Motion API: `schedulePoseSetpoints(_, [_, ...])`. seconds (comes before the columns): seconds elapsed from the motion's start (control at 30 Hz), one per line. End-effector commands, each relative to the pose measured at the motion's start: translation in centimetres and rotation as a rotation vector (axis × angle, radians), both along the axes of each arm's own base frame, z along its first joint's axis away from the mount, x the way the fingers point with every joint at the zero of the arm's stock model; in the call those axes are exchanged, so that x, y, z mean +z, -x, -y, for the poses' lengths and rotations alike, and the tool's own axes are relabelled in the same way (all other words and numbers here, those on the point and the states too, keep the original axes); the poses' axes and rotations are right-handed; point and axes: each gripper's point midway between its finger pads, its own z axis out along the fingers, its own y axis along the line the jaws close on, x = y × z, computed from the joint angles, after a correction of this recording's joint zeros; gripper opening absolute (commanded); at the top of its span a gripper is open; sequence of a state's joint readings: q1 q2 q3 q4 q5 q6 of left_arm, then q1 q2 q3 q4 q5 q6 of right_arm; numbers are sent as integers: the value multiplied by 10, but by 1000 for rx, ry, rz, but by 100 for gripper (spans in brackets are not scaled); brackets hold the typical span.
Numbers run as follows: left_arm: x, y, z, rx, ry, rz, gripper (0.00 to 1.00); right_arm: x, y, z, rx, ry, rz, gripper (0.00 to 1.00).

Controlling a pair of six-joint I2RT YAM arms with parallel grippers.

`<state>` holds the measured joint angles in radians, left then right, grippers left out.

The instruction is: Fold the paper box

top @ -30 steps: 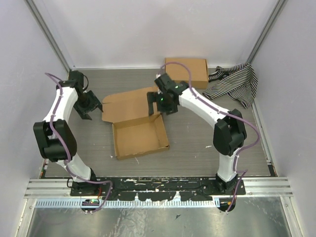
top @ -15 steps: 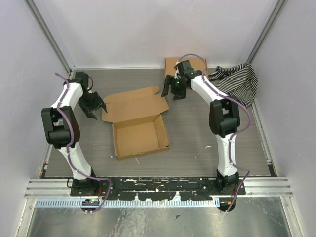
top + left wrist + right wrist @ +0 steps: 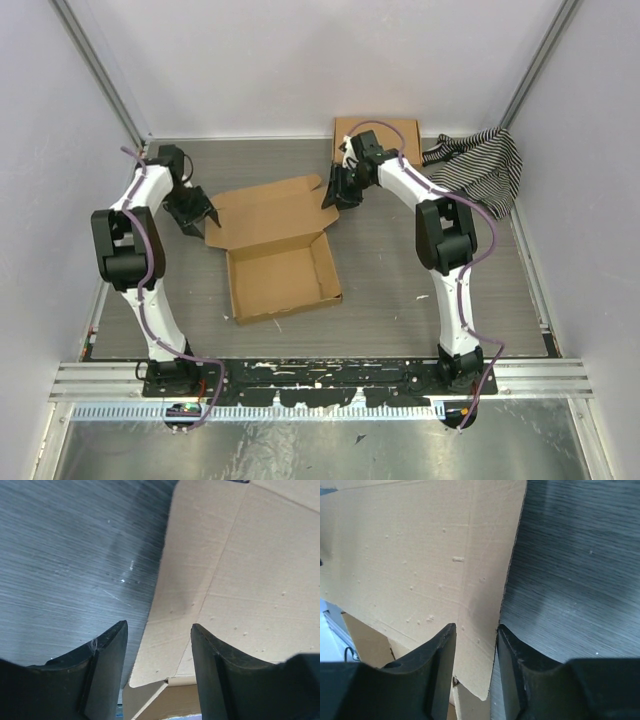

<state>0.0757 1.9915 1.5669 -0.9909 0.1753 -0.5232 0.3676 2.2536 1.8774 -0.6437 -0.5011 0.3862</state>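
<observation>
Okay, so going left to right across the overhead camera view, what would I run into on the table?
In order: left hand → paper box → right hand → flat cardboard box → striped cloth.

no readable text in any view.
the paper box (image 3: 280,275) shows only plain brown cardboard, the other box (image 3: 400,145) at the back is just as bare, and the striped cloth (image 3: 480,170) carries stripes but no letters or numbers.
</observation>
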Motion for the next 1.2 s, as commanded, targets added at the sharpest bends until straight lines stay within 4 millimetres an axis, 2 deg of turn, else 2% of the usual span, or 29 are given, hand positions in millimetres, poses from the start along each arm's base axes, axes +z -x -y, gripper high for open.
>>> schedulePoseSetpoints(0.0, [13,-15,14,-68,5,50,59,23,-6,0,26,51,95,42])
schedulePoseSetpoints(0.2, [20,-18,32,-169,-71,46,59,27,2,-4,43,179,143,38])
schedulePoseSetpoints(0.33, [21,-19,39,-185,-74,46,59,31,7,-15,53,218,175,37])
schedulePoseSetpoints(0.57, [28,-23,51,-223,-92,60,58,40,11,-21,42,332,234,37])
schedulePoseSetpoints(0.77, [30,-29,79,-292,-111,63,57,31,16,-29,47,350,218,36])
schedulePoseSetpoints(0.9, [24,-28,89,-344,-160,40,57,27,19,-25,40,374,214,36])
schedulePoseSetpoints(1.17, [5,-17,56,-383,-334,-54,55,29,17,-14,11,425,225,36])
